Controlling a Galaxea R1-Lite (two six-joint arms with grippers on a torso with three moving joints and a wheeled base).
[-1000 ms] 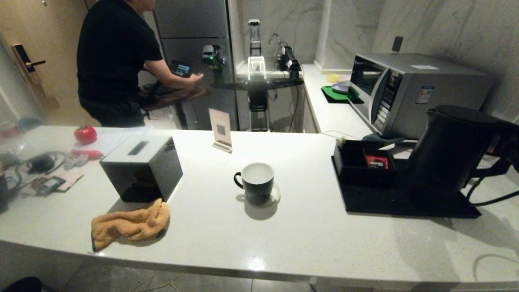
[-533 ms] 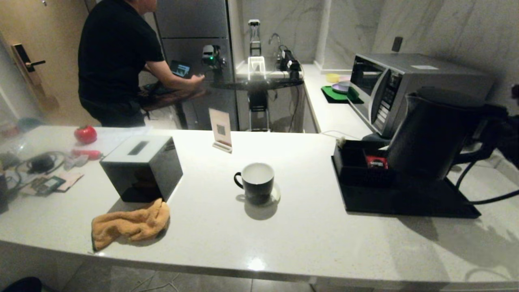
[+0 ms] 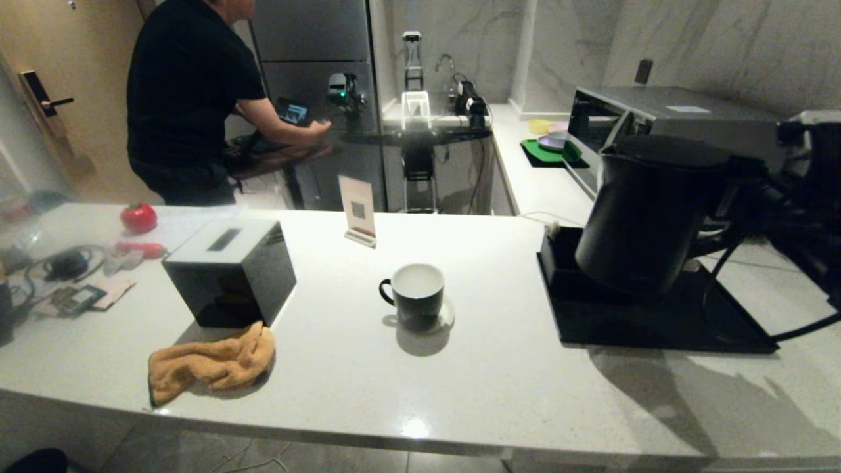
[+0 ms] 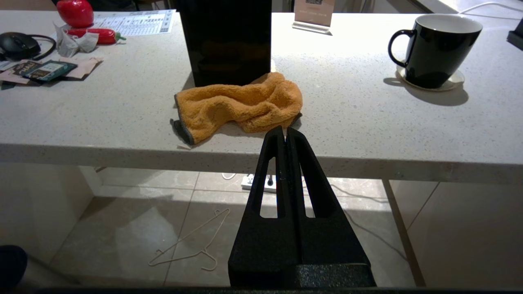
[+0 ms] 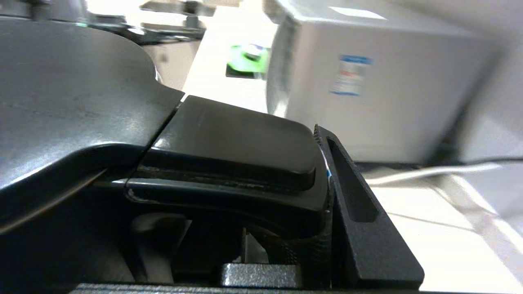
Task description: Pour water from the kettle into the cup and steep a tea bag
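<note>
The tall black kettle (image 3: 647, 217) hangs tilted above the black tray (image 3: 657, 322), at the counter's right. My right gripper (image 3: 749, 197) is shut on its loop handle (image 5: 233, 139); one finger (image 5: 351, 192) presses against the handle's side. The cup (image 3: 415, 295), black outside and white inside, stands on a coaster mid-counter, well left of the kettle. No water shows in it. My left gripper (image 4: 285, 130) is shut and empty, parked higher than the counter's front edge, with the cup (image 4: 435, 49) far off to its right. No tea bag is visible.
A black tissue box (image 3: 230, 269) and an orange cloth (image 3: 210, 364) lie left of the cup. A card stand (image 3: 358, 210) is behind it. A microwave (image 3: 677, 115) stands behind the kettle. Clutter (image 3: 66, 276) and a person (image 3: 187, 98) are at the far left.
The right gripper has lifted the kettle off the tray and carried it up and leftward. It now hides the tray's compartments and the red packet. The cup and left gripper have not moved.
</note>
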